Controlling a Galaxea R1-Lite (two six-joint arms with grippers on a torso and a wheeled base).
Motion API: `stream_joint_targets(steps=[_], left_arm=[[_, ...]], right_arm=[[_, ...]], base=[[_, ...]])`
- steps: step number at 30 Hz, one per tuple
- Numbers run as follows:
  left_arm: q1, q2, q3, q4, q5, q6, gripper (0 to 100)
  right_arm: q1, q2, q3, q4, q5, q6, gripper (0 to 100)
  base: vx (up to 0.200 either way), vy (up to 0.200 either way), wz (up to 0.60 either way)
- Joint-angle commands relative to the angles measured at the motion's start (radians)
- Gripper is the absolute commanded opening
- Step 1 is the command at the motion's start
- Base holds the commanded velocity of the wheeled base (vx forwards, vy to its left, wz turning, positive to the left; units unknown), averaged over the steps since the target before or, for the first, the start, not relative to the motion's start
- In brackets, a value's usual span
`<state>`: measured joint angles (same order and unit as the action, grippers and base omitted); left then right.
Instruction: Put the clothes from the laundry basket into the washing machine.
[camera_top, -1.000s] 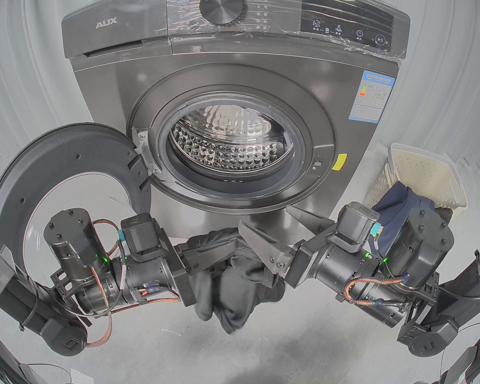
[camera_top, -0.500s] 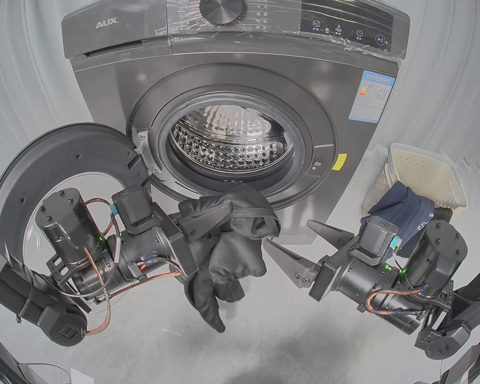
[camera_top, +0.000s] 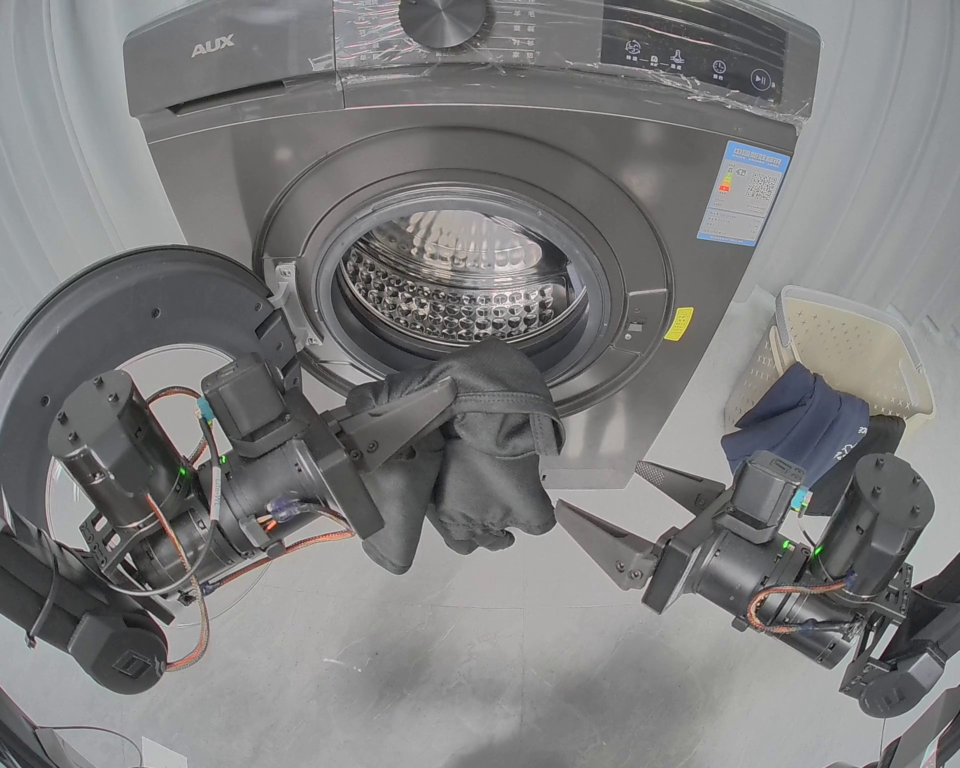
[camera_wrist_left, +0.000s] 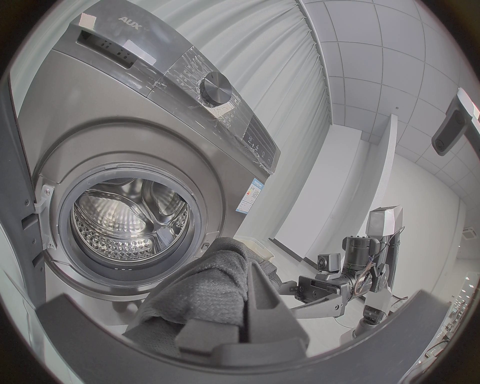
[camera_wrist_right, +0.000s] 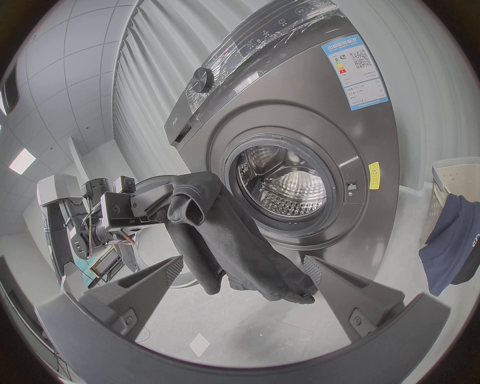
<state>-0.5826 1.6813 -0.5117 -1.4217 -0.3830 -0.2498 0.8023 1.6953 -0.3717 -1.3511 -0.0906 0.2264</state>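
As our wide-open right gripper (camera_top: 600, 487) withdraws, our left gripper (camera_top: 445, 400) raises the clamped black garment (camera_top: 490, 450) to the drum (camera_top: 455, 280).

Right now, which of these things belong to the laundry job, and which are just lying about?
Job:
black garment, clamped in the left pincer
washing machine, door open
laundry basket
blue garment draped over its edge
right pincer, open and empty

Lying about:
white curtain
white scrap on the floor
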Motion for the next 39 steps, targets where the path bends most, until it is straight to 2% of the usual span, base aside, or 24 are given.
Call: stream_joint_targets(steps=[1,12,26,39], left_arm=[[0.0,-0.003,-0.001,-0.002,-0.001,0.0,0],[0.0,0.005,-0.002,-0.002,-0.002,0.0,0],[0.0,0.006,-0.001,-0.002,0.001,-0.002,0],[-0.002,0.015,-0.022,0.0,-0.002,0.0,0]], right_arm=[[0.0,0.009,0.004,0.0,0.002,-0.001,100],[0.009,0.078,-0.016,-0.022,-0.001,-0.002,100],[0.066,0.216,-0.131,-0.083,0.012,-0.019,100],[0.049,0.277,-0.208,-0.083,0.029,-0.032,100]], base=[[0.0,0.0,0.0],[0.0,0.0,0.0],[0.0,0.0,0.0],[0.0,0.0,0.0]])
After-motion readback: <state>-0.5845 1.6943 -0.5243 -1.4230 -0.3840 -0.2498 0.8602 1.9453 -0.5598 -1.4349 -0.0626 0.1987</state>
